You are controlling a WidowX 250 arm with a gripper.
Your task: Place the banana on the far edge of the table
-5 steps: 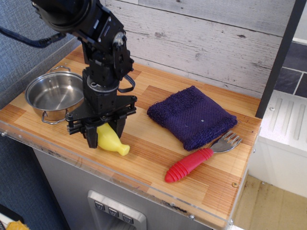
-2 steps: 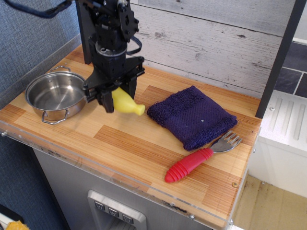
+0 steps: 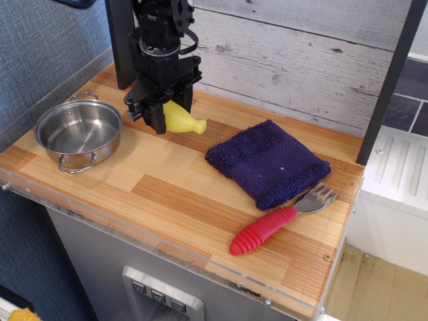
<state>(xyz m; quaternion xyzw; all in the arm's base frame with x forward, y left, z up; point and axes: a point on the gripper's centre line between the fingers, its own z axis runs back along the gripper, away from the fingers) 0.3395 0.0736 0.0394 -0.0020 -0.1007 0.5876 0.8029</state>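
Banana (image 3: 182, 119) farther back, seemingly between fingers (image 3: 158, 122).

Whitewashed plank wall (image 3: 301, 47) behind, blue-grey textured panel (image 3: 47, 47) at left, grey cabinet (image 3: 134, 274) below, white unit (image 3: 394, 194) and dark tiles (image 3: 411, 93) at right.

- The gripper (image 3: 168, 112) has carried the banana (image 3: 182, 120) from the front strip of the table (image 3: 174, 200), near the clear rim, back toward the wall side.
- The banana, earlier low beside the pot's front, now sits between the fingers (image 3: 158, 120) right of the pot and left of the towel's far corner.
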